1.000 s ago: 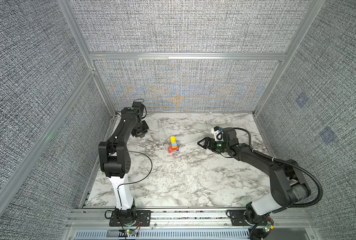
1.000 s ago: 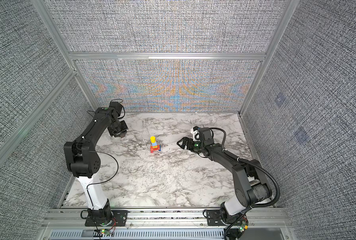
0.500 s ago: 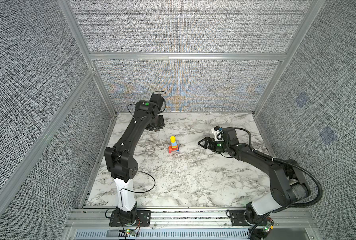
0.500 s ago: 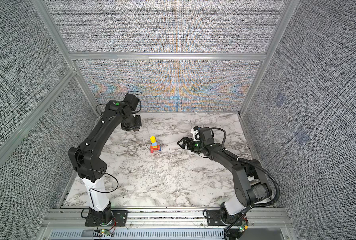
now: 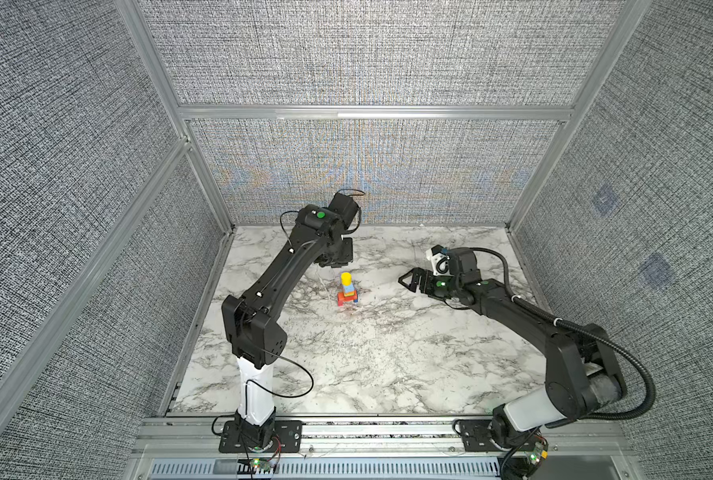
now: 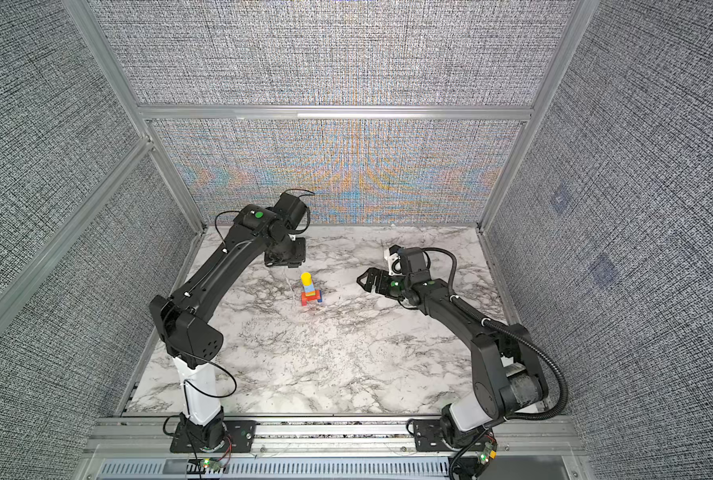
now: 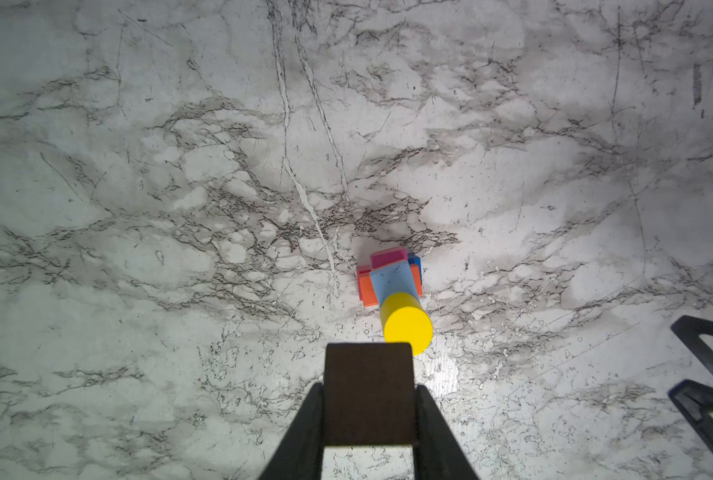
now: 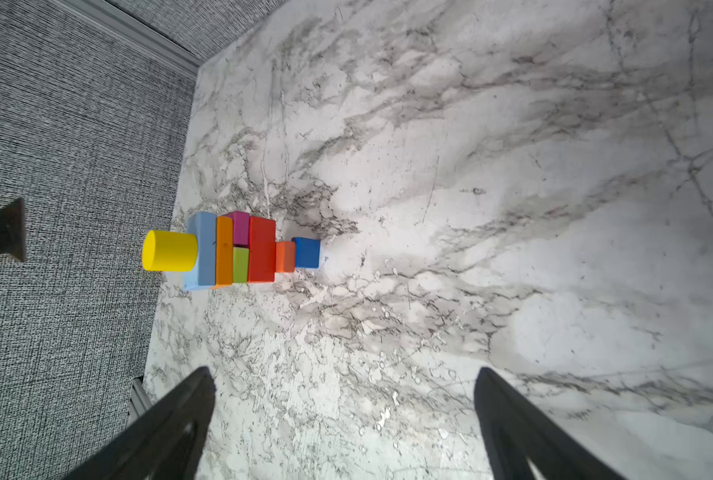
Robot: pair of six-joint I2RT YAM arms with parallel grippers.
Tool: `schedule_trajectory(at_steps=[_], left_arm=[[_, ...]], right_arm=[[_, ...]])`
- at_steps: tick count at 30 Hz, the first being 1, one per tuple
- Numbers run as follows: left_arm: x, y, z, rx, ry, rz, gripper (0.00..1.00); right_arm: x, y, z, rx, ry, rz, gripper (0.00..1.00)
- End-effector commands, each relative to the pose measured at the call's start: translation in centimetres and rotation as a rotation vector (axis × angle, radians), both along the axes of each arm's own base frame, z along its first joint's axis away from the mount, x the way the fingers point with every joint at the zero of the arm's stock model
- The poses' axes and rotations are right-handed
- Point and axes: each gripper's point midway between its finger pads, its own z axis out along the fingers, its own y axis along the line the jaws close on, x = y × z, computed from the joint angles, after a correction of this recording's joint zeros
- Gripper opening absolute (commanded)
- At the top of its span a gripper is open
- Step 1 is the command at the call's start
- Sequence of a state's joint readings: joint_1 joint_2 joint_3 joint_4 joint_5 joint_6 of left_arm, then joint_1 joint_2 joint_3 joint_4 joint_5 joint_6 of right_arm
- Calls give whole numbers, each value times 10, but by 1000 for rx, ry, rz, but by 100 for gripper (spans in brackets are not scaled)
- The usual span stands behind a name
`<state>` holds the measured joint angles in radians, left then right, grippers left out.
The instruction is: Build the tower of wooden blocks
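1. Left wrist view: the left gripper pinches a dark brown block by two opposite sides, one finger flat on each.
2. Beneath it in that view stands the tower, seen almost end-on. The brown block's edge overlaps the rim of the yellow cylinder in the picture.
3. In the right wrist view the brown block hangs higher than the tower and clear of its top, not touching it.
4. The same view shows the stack from the side:
   - a blue cube and a small orange-red block at the base;
   - a red brick across them;
   - a magenta block and a lime block side by side;
   - a thin orange slab;
   - a light blue block;
   - the yellow cylinder upright on top.
5. In both top views the tower stands upright near the middle of the marble table, toward the back wall.
6. The right gripper has its jaws spread wide and holds nothing. In a top view it sits to the right of the tower, well apart from it.
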<state>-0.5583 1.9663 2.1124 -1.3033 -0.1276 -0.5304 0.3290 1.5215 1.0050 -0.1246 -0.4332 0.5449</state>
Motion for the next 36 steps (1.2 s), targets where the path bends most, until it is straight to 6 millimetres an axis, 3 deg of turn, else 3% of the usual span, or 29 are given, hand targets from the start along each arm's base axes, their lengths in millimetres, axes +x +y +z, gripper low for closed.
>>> schedule_trajectory(at_steps=[1, 16, 36], left_arm=[[-2, -7, -7, 1, 14, -33, 27], [2, -20, -34, 1, 58, -63, 27], [6, -22, -46, 11, 73, -68, 27]], right_arm=[[-2, 0, 4, -25, -15, 16, 99], [-4, 9, -3, -51, -7, 43, 99], [-1, 16, -11, -68, 6, 59, 99]])
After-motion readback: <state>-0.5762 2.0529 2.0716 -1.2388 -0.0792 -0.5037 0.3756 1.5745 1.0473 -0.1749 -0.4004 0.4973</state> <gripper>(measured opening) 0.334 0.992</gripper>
